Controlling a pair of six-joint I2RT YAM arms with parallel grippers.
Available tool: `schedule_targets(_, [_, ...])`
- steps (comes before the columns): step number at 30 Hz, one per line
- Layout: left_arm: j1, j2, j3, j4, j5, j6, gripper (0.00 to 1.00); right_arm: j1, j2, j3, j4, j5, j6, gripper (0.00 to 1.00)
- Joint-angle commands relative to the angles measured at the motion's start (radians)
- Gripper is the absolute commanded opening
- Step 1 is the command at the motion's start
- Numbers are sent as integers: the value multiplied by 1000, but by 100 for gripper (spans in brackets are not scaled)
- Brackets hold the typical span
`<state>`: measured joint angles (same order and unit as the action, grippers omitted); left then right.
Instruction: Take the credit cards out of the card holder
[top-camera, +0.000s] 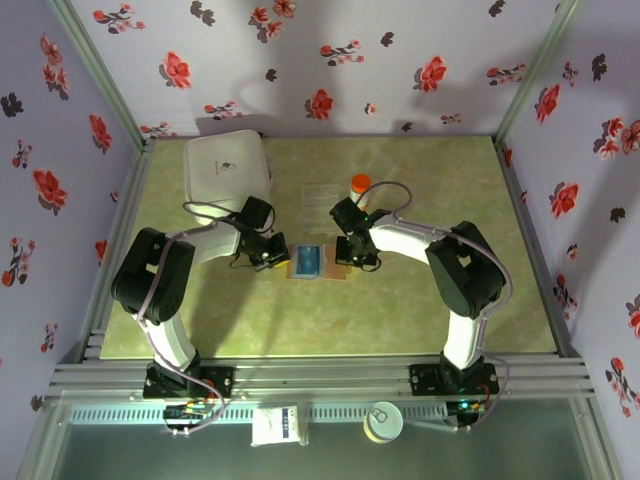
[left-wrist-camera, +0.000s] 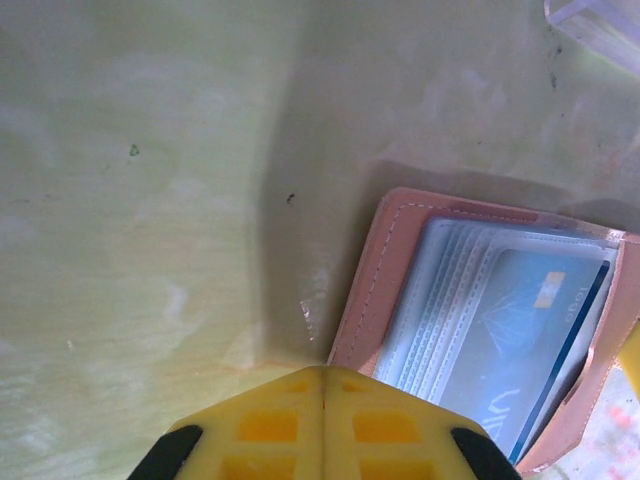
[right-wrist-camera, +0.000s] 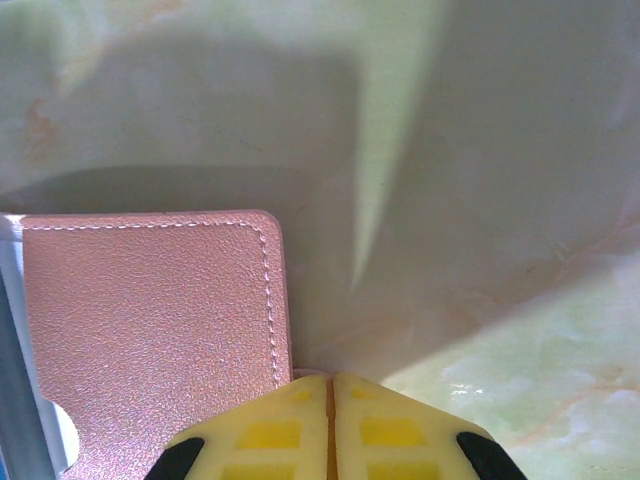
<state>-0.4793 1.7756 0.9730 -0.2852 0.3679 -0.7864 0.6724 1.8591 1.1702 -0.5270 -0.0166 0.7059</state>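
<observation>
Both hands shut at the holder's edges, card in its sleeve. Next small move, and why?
Probably open the left hand and shift it onto the teal card, with the right hand pinning the other flap of the card holder. Both are shut at opposite rims, neither on a card, which sits tucked in the clear sleeve.

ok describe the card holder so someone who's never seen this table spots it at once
On the green table, look at the middle, between the left gripper and the right gripper. The card holder lies open and flat there. Unlike the white container and orange-capped bottle farther back, it is a small pink-rimmed wallet with a blue card showing inside.
</observation>
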Motion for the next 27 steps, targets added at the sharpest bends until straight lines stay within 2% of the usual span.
schedule_targets(1, [0, -24, 30, -21, 38, 11, 5, -3, 24, 22, 17, -19, -19, 7])
schedule_targets(6, [1, -64, 41, -70, -10, 9, 5, -4, 15, 23, 1, -13, -16, 7])
schedule_targets(16, [-15, -37, 76, -93, 16, 12, 5, -5, 22, 25, -8, -8, -14, 7])
schedule_targets(21, [-8, -70, 85, -174, -97, 46, 6, -7, 23, 26, -12, -7, -14, 8])
schedule_targets(25, [-1, -96, 84, -176, -91, 52, 7, -7, 23, 28, -14, -9, -19, 8])
schedule_targets(27, [-1, -103, 84, -154, -52, 52, 7, -7, 23, 31, -19, -9, -23, 8])
